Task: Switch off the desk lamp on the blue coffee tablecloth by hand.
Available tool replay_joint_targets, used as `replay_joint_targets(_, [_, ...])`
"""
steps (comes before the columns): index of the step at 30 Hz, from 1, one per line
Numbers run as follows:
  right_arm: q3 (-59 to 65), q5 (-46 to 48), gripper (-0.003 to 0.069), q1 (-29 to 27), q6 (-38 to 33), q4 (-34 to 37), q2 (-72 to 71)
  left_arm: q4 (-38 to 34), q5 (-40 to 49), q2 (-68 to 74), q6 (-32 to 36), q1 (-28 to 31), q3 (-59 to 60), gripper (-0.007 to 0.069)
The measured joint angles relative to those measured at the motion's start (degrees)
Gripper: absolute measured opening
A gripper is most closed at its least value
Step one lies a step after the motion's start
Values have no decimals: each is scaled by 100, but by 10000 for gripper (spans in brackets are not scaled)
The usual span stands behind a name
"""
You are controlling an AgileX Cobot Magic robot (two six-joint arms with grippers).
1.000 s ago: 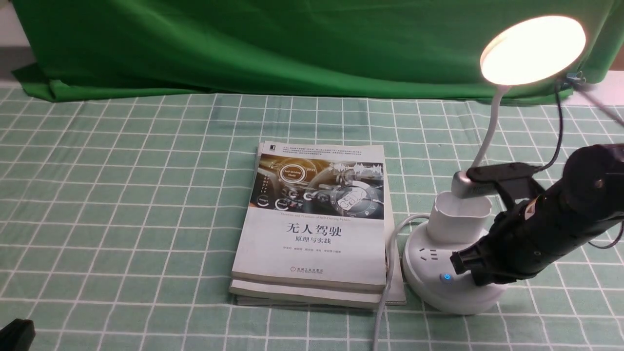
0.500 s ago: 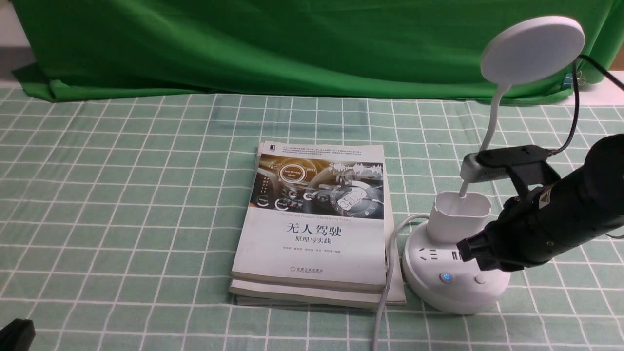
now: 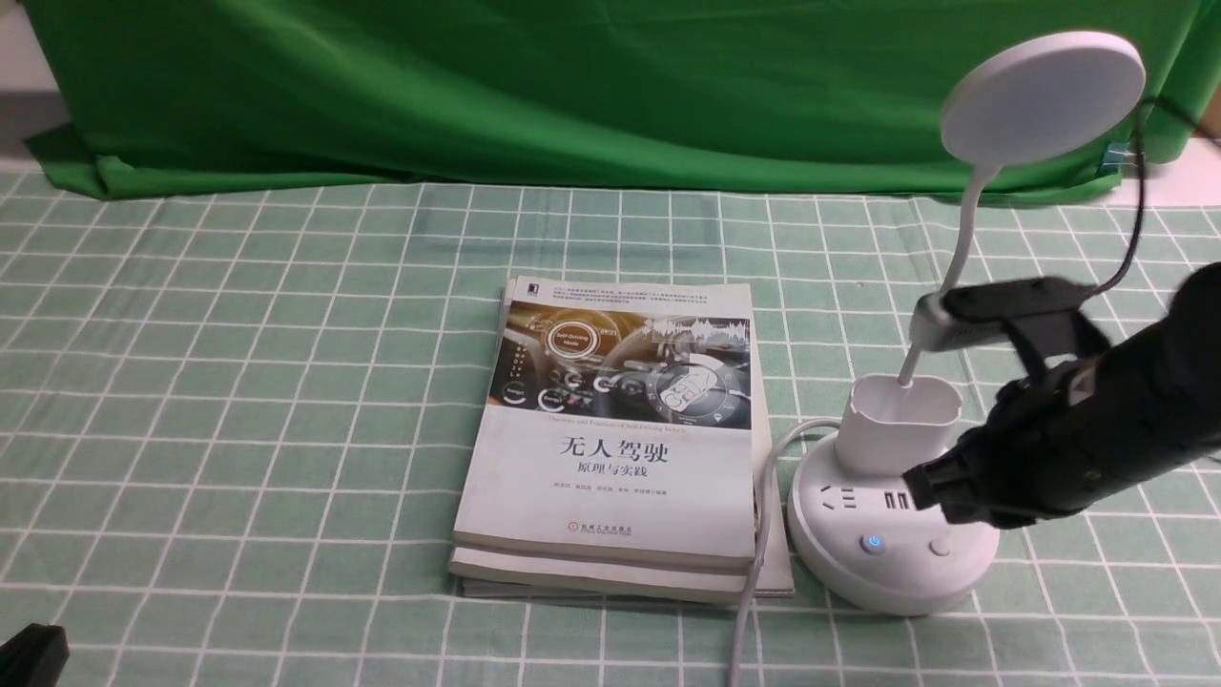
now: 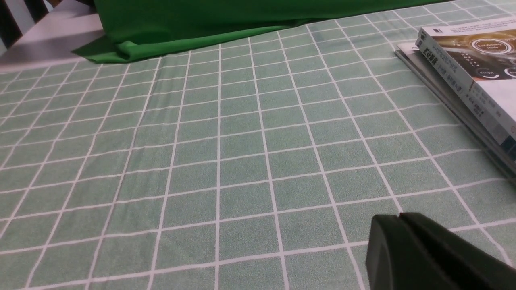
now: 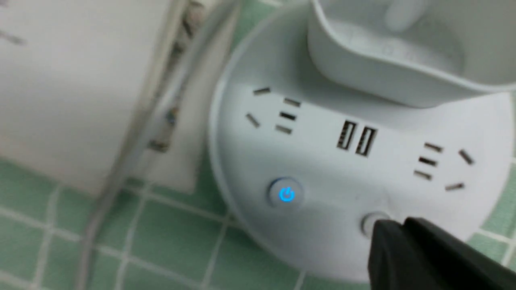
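Note:
The white desk lamp (image 3: 892, 534) stands at the right on the pale green-blue grid tablecloth (image 3: 238, 382). Its round disc head (image 3: 1043, 95) is dark. The base shows in the right wrist view (image 5: 363, 169) with sockets, a blue-lit power button (image 5: 286, 194) and a plain round button (image 5: 370, 222). My right gripper (image 3: 930, 491) is shut and empty, held just above the base, its tip over the plain button (image 3: 941, 547); it also shows in the right wrist view (image 5: 397, 229). My left gripper (image 4: 397, 219) is shut and empty, low over the cloth at the near left.
A stack of books (image 3: 615, 429) lies left of the lamp base; its edge shows in the left wrist view (image 4: 463, 76). The lamp's white cable (image 3: 749, 582) runs toward the front edge. A dark green backdrop cloth (image 3: 572, 86) hangs behind.
The lamp head was lit a second ago and is now dark. My right gripper has lifted up and back off the base's plain button. The left arm has not moved.

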Motion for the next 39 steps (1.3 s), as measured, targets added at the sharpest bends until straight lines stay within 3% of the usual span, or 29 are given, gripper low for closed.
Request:
replay_joint_targets(17, [1919, 153, 65, 84, 872, -17, -4178, 0, 0, 0, 0, 0, 0, 0])
replay_joint_targets(25, [2071, -514, 29, 64, 872, -685, -5021, 0, 0, 0, 0, 0, 0, 0])
replay_joint_targets(32, [3708, -2151, 29, -1149, 809, -900, -6320, 0, 0, 0, 0, 0, 0, 0])
replay_joint_targets(39, [5074, -2641, 29, -1668, 420, -931, -7844, 0, 0, 0, 0, 0, 0, 0])
